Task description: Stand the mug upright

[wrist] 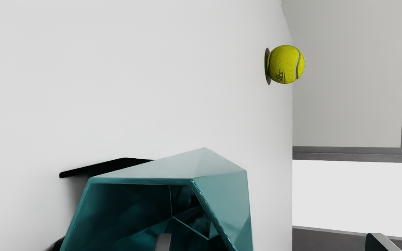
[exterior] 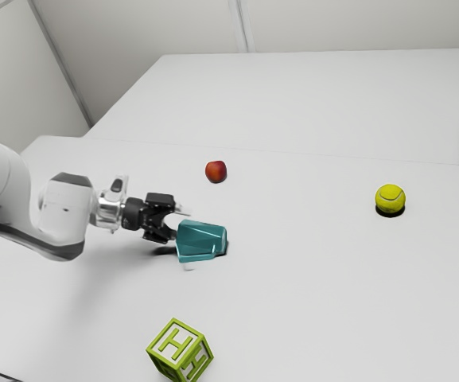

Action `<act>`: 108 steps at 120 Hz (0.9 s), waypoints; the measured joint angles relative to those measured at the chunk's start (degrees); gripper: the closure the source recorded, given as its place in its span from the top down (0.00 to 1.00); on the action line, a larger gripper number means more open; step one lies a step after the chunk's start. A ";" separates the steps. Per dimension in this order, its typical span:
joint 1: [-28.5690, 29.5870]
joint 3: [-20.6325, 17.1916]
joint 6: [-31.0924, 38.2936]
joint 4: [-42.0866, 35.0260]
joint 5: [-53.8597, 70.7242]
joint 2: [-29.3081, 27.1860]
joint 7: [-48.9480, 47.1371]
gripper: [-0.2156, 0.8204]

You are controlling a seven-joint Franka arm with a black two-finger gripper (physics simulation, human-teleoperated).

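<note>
A tennis ball, red apple and letter block.

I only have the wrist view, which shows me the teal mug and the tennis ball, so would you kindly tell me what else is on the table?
Observer: A red fruit, farther from the exterior camera than the mug.
Operator: Thank you. Is there anything on the exterior camera's side of the mug?
Observer: Yes, a yellow-green block marked with an H.
Operator: And which is nearer the mug, the fruit or the tennis ball?
Observer: The fruit; the ball is well off toward the exterior view's right.
</note>
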 joint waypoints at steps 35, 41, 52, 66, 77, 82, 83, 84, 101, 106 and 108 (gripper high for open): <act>0.02 -1.11 1.44 -0.89 -3.05 0.22 4.40 0.33; 0.00 -1.29 1.61 -0.90 -3.19 0.18 4.81 0.26; 0.00 -1.40 1.83 -0.90 -3.35 0.16 5.47 0.16; 0.01 -1.58 2.00 -0.91 -3.48 0.13 6.14 0.10; 0.01 -1.75 2.11 -0.86 -3.50 -0.19 6.52 0.08; 0.04 -2.01 2.20 -0.41 -3.45 -0.65 6.62 0.07; 0.03 -2.08 2.23 -0.24 -3.43 -0.74 6.63 0.07; 0.03 -2.16 2.27 -0.06 -3.40 -0.83 6.64 0.07; -0.09 -4.27 3.43 6.17 -1.71 -2.66 6.60 0.05; -0.04 -5.02 4.67 9.28 1.58 -3.06 6.50 0.05; 0.00 -5.46 5.58 10.30 3.45 -3.22 6.46 0.05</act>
